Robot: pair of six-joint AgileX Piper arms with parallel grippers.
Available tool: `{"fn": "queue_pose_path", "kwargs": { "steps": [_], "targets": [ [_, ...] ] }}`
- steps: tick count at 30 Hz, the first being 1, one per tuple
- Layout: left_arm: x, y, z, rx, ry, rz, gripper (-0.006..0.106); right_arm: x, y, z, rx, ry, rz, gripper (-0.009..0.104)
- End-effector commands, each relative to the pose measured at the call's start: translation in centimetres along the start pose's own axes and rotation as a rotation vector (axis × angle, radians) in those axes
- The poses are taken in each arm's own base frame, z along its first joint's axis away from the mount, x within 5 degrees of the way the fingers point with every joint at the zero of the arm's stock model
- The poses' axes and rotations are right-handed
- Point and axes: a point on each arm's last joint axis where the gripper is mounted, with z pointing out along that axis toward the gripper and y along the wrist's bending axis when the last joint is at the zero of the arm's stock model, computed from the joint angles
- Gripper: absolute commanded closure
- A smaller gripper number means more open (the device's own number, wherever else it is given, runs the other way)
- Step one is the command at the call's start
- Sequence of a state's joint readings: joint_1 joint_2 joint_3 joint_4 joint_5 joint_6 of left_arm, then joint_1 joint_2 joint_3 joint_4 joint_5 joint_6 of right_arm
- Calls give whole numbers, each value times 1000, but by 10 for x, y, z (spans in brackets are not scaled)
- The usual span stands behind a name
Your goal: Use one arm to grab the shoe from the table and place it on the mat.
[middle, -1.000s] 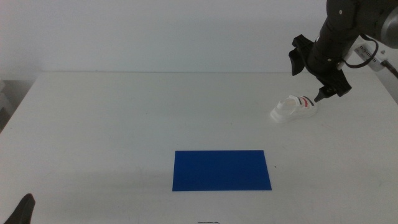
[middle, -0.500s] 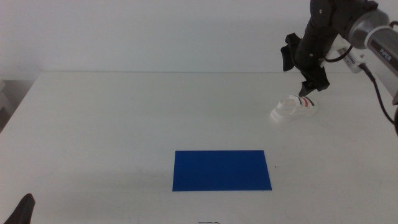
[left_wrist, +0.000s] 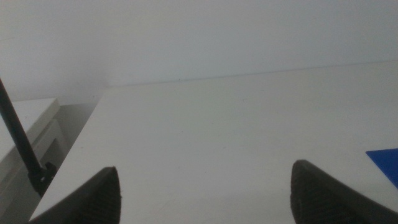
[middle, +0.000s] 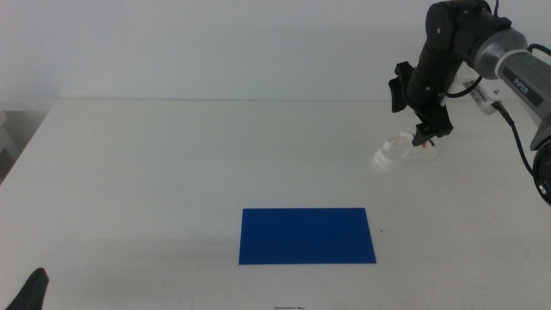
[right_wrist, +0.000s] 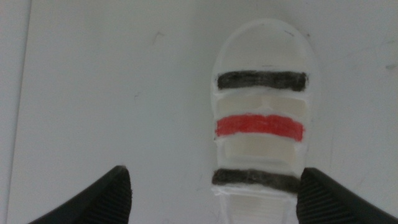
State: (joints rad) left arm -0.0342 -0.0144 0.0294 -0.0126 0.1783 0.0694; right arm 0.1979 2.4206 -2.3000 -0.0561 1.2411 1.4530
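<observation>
Since a second ago your right gripper (middle: 428, 132) has swung in from the shoe's far-right side and now hangs right over the shoe (middle: 405, 151), with its jaws spread wide. From the right wrist camera, the shoe (right_wrist: 261, 118) sits off-centre between the two jaws, nearer one of them, resting flat on the counter (middle: 172, 172) near the far right corner. The mat (middle: 307, 235) lies well apart from it, toward the near edge at the middle. Your left gripper (left_wrist: 205, 186) waits by the near left corner, jaws also wide apart.

Watch that offset: if you descend as you stand, I judge one jaw could land on the sole's rim and tip or push the shoe rather than straddle it. The sandal looks light, so closing unevenly may spin it out of the jaws. Centre first, then lower.
</observation>
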Motion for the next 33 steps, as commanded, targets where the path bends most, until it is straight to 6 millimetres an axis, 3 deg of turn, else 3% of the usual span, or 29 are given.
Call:
{"fn": "queue_pose_path", "kwargs": {
  "steps": [1,7,13,20,33],
  "targets": [
    [-10,0,-2,-1,-106,-23,7,-11,-3,-20,14,-18,10,2],
    [-10,0,-2,-1,-106,-23,7,-13,-3,-20,14,-13,9,2],
    [-10,0,-2,-1,-106,-23,7,-16,-1,-35,-20,-32,-2,2],
    [-10,0,-2,-1,-106,-23,7,-17,-1,-30,-9,-41,6,2],
    [-10,0,-2,-1,-106,-23,7,-12,-2,-15,13,7,-2,40]
  ]
}}
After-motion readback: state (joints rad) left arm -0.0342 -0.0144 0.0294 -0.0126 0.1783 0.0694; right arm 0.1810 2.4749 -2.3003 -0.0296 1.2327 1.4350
